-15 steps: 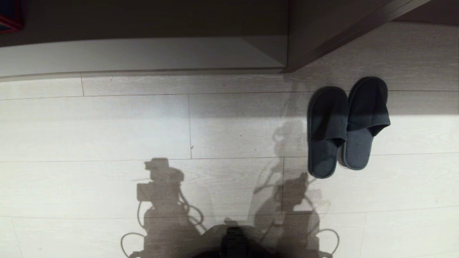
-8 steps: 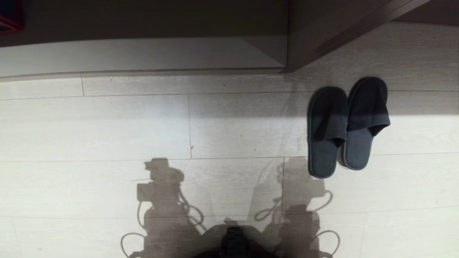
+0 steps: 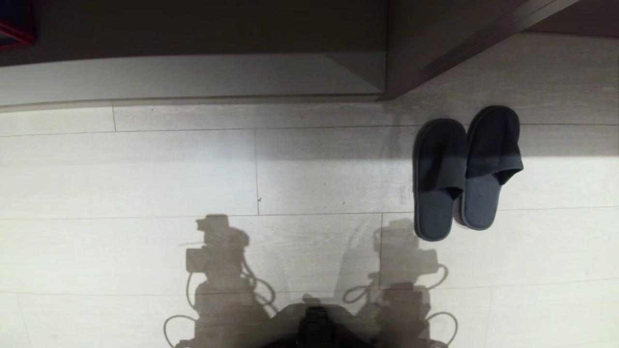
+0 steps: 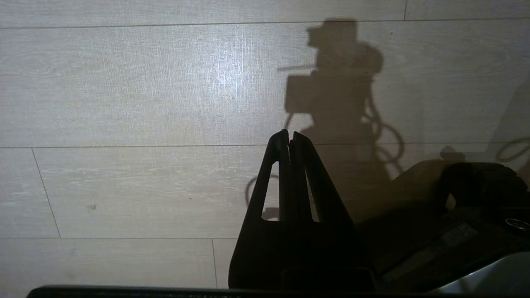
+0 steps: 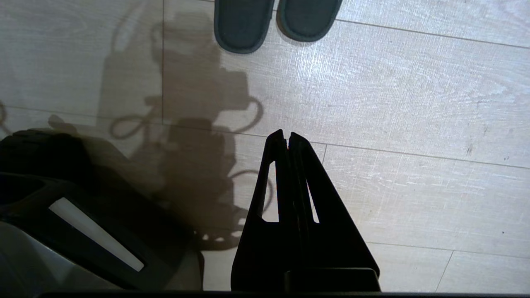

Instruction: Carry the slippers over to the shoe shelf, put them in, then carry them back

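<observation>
L gripper closed, R gripper closed, both empty

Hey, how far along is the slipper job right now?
Done: cannot tell. The slippers lie side by side on the floor, outside the shoe shelf. In hand: nothing; left gripper and right gripper have shut, empty jaws. Left: any remaining carrying.

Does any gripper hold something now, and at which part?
Nothing is held. The left gripper and right gripper are shut and empty; the slippers lie on the floor.

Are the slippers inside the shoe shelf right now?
No, the slippers lie side by side on the floor, outside the shoe shelf.
</observation>
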`<state>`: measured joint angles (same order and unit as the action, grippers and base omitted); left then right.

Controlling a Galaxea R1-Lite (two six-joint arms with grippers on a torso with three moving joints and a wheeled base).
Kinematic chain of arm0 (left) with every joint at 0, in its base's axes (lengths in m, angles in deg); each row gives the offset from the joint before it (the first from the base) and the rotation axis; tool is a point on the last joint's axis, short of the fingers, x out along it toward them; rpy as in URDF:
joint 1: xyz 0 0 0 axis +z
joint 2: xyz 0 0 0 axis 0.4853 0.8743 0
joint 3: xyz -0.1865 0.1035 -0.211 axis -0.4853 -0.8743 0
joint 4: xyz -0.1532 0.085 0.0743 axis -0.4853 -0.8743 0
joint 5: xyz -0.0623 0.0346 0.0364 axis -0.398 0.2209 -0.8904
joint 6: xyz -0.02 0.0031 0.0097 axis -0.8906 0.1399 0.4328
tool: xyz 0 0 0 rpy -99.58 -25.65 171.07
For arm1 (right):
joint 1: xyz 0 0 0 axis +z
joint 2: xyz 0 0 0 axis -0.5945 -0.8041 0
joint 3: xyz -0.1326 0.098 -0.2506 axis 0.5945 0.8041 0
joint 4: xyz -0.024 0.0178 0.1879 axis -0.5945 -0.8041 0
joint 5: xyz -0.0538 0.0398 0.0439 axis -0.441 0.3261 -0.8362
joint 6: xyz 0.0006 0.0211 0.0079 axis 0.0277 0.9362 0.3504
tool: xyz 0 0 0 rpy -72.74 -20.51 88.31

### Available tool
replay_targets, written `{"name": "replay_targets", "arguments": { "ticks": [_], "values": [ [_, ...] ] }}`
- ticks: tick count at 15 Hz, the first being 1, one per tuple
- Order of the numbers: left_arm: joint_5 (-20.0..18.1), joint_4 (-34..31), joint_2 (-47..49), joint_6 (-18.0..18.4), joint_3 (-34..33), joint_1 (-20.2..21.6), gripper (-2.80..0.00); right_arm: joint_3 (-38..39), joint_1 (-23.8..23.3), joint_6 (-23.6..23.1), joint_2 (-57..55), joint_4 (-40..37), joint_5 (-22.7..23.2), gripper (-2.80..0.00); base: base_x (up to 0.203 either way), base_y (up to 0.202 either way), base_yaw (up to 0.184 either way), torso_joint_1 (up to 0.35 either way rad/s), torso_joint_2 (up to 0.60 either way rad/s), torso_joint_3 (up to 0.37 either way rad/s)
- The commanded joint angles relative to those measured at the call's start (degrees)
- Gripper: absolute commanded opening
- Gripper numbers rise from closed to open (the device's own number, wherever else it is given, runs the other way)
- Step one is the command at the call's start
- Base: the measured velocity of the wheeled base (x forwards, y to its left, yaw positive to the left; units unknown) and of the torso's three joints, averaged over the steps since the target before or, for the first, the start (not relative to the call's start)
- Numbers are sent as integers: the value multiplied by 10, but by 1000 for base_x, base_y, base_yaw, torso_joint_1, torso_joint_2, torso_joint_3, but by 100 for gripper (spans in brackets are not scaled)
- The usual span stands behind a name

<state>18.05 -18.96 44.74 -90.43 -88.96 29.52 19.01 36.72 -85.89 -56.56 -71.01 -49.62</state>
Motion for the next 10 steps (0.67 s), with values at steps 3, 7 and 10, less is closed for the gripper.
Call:
{"name": "replay_targets", "arguments": {
  "ticks": [3,7,10],
  "values": [
    [0,0,0,0,0,0,-280,0,0,1,-2,0,0,-280,0,0,0,1,0,186],
    [0,0,0,-1,0,0,-280,0,0,0,-2,0,0,-280,0,0,0,3,4,198],
    [0,0,0,-1,0,0,-280,0,0,-1,-2,0,0,-280,0,0,0,2,6,199]
  ]
}}
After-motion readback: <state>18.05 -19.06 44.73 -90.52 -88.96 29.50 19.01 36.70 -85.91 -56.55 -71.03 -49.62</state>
